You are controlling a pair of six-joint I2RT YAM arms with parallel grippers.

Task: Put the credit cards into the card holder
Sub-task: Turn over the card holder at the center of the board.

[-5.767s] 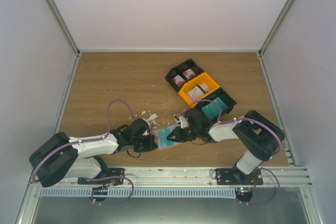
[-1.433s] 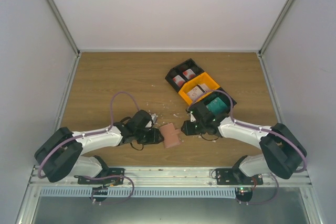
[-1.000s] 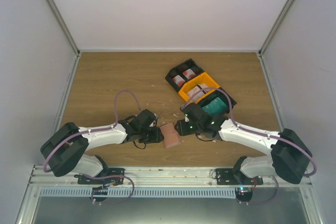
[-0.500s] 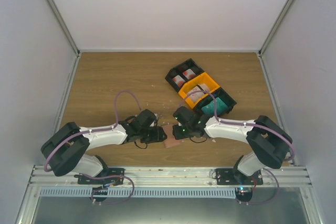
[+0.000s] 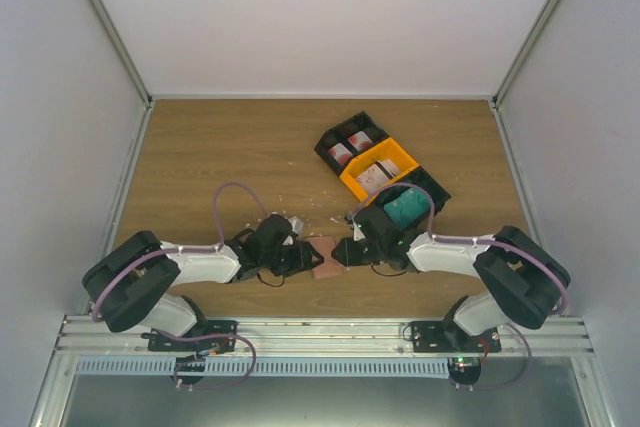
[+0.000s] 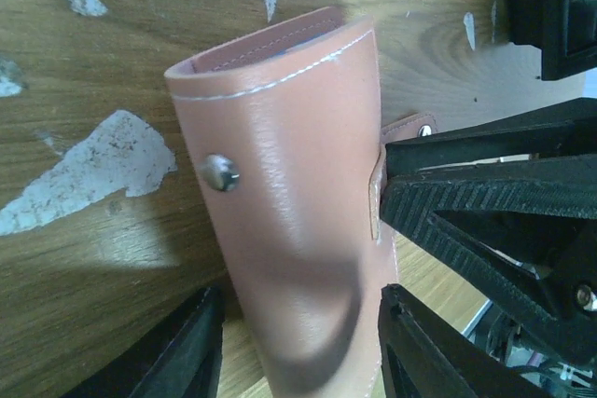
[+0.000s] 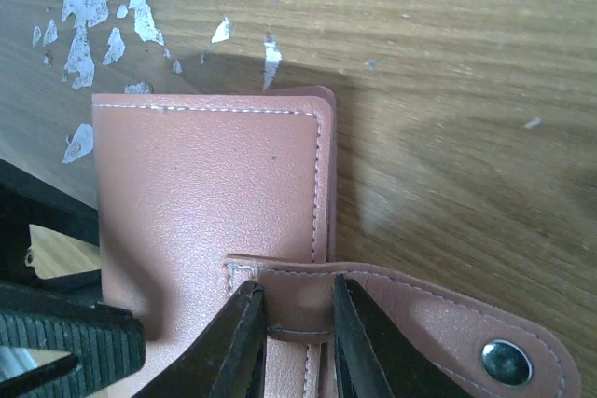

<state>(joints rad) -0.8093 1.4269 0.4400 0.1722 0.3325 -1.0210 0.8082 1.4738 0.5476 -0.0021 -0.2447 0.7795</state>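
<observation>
The salmon-pink card holder lies folded on the wood between both arms. My left gripper straddles its near end, one finger against each long side; its snap stud faces up. My right gripper is slightly open over the holder's closing strap, whose snap sticks out to the right. The right fingers also show at the holder's edge in the left wrist view. Teal credit cards sit in a black bin, white-and-red cards in the orange bin.
Three bins stand in a diagonal row at the back right: a black one, the orange one and another black one. White crumbs litter the wood around the left gripper. Side walls enclose the table.
My right gripper is back at the card holder and opening at its strap. The left gripper stays at the holder, its arm moved slightly forward.
</observation>
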